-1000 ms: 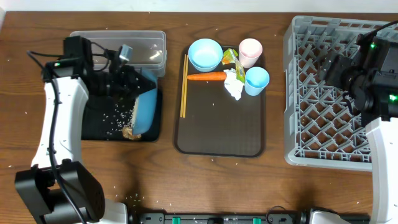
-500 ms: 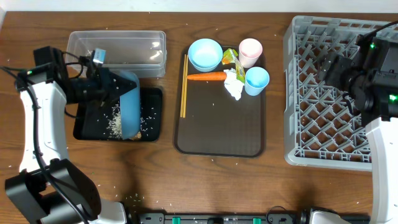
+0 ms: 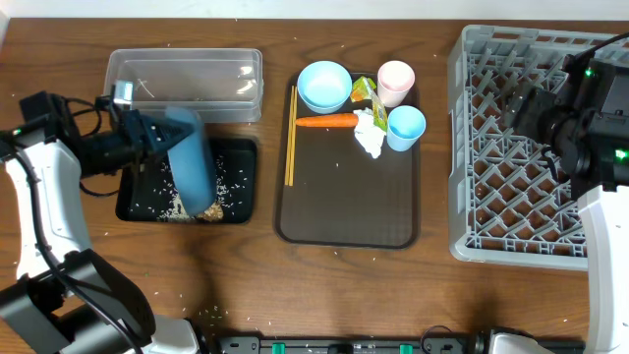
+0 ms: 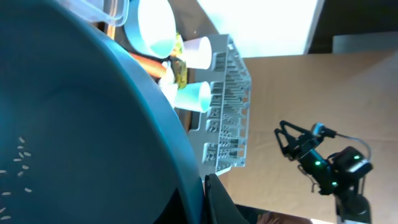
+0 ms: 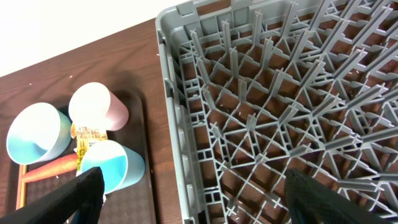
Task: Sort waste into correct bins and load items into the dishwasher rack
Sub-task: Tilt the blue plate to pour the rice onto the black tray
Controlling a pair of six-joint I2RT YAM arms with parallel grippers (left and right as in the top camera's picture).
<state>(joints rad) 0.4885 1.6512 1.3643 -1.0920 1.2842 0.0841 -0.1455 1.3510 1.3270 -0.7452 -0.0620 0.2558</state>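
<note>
My left gripper (image 3: 149, 138) is shut on the rim of the large blue dish (image 3: 188, 162), which stands almost on edge over the black tray (image 3: 239, 167). The dish (image 4: 93, 106) fills the left wrist view with a few rice grains (image 4: 18, 163) stuck to it; two dark fingers pinch its rim. Loose rice (image 3: 177, 205) and a brownish scrap (image 3: 209, 210) lie in the tray. My right gripper (image 5: 202, 199) hangs open over the grey dishwasher rack (image 3: 511, 147), holding nothing.
The clear tub (image 3: 187, 84) sits behind the black tray. The brown serving tray (image 3: 344, 202) carries chopsticks (image 3: 290, 138), a light-blue bowl (image 3: 323, 86), carrot stick (image 3: 329, 122), wrapper (image 3: 365, 90), tissue (image 3: 370, 138), pink cup (image 3: 396, 82) and light-blue cup (image 3: 406, 128).
My left arm has swung left, and the blue dish has moved left with it and tipped more upright over the black tray. The right arm has not moved.
</note>
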